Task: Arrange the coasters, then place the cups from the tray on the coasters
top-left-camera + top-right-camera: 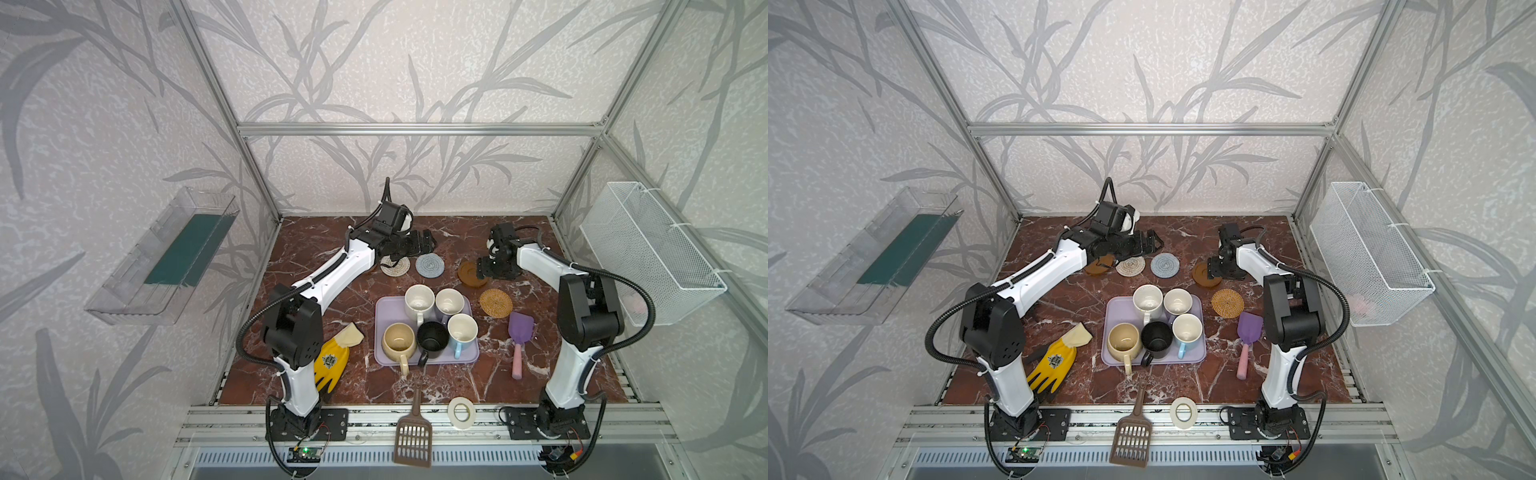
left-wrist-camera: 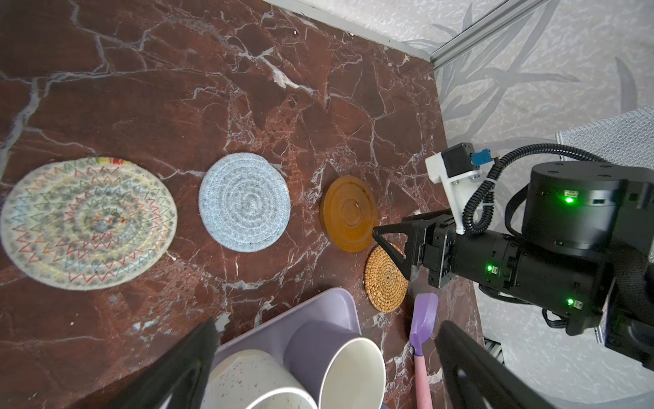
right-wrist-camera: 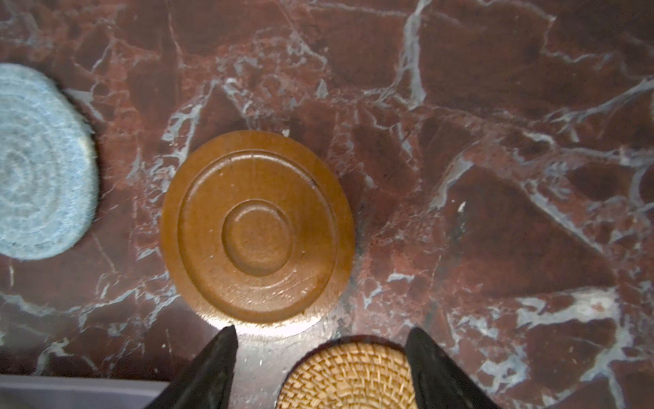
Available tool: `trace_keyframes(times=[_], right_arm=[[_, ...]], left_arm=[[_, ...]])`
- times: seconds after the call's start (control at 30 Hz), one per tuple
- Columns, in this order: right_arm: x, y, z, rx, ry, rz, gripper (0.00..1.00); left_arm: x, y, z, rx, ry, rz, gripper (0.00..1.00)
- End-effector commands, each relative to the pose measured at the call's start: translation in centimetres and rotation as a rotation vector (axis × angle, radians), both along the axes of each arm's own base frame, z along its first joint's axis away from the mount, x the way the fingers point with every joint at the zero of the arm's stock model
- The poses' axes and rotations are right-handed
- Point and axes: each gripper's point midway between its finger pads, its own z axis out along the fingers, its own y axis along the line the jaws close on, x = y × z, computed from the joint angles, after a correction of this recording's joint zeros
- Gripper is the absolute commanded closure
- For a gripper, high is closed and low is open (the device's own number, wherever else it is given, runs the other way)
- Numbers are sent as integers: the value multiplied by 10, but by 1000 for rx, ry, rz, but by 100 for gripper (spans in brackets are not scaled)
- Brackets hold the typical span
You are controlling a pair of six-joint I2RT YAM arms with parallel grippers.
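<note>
Along the back of the table lie a cream woven coaster (image 1: 395, 266), a grey-blue one (image 1: 429, 265) and an amber one (image 1: 468, 275). A rattan coaster (image 1: 496, 302) lies nearer. A second amber coaster (image 1: 1098, 266) peeks from under the left arm. The lavender tray (image 1: 467, 359) holds the speckled (image 1: 419, 301), lavender (image 1: 449, 302), beige (image 1: 399, 340), black (image 1: 432, 338) and light blue (image 1: 462, 330) cups. My right gripper (image 3: 320, 336) is open, low between the amber (image 3: 256, 226) and rattan (image 3: 348, 375) coasters. My left gripper (image 1: 428, 241) is open above the woven coasters.
A yellow glove (image 1: 332, 363) lies left of the tray and a purple scoop (image 1: 519, 332) right of it. A brown slotted scoop (image 1: 413, 432) and a white tape roll (image 1: 461, 412) sit at the front edge. A wire basket (image 1: 652, 253) hangs on the right wall.
</note>
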Motion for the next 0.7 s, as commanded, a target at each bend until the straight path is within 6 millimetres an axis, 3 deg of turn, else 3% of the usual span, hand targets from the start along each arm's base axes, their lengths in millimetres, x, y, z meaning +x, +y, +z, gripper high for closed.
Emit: trace_keyframes(times=[0.0,0.1,0.43,0.67], right_arm=[[9,0,-5,-8,9,3,32],[16,0,-13,-15,20,5,38],[25,-2,-35,-47,65,15,46],[30,1,-40,-67,86,32,50]], left_arm=[[0,-8,0,5,9,-39,1],[3,-13,-6,3,20,-45,1],[9,-17,-18,16,37,-49,1],[12,-17,-20,21,40,-46,1]])
